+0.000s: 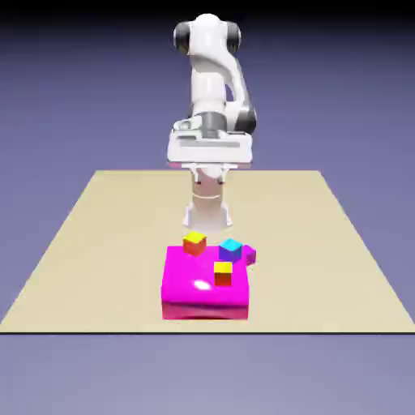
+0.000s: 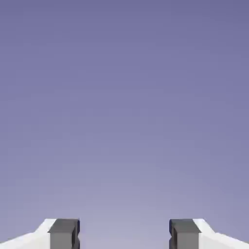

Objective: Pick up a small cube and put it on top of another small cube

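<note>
Gaping wide with nothing between them, fingers [image 2: 124,236] facing only blue-violet backdrop, likely parked high before any descent. Well below and forward on the bench [image 1: 97,243]: the small cube [image 1: 250,255], touching the far corner of the magenta slab [image 1: 190,280], beside the cyan-topped cube [image 1: 231,249]. Two yellow-topped cubes [image 1: 194,241] resting on the slab. No writing or labels anywhere.

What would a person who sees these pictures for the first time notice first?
The eye goes first to the big flat magenta slab near the front edge of the tan table, with small coloured cubes on it: two yellow-topped ones and a cyan-topped one. A small magenta cube sits at the slab's far corner on the exterior view's right. Behind them rises the white arm; in the hand view its gripper stands open on plain backdrop.
</note>
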Tool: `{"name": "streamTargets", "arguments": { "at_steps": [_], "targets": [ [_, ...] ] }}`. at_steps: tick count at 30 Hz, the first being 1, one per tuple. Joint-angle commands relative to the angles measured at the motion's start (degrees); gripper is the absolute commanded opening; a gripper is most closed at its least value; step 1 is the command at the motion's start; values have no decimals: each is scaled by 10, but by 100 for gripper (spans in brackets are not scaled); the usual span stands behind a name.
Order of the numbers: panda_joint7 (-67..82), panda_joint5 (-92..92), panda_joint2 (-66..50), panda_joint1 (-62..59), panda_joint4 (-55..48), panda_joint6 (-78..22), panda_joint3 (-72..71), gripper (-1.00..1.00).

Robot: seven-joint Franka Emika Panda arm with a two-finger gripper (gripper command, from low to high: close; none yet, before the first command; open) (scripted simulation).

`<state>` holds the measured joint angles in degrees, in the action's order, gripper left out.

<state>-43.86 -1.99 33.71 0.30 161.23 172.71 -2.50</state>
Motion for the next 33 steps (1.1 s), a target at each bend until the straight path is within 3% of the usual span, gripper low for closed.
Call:
{"name": "streamTargets", "arguments": {
  "at_steps": [1, 33],
  "targets": [
    [-12, -17, 9, -3, 2, -11, -21, 0],
    [-385, -544, 287, -107, 62, -355, -685, 0]
  ]
}}
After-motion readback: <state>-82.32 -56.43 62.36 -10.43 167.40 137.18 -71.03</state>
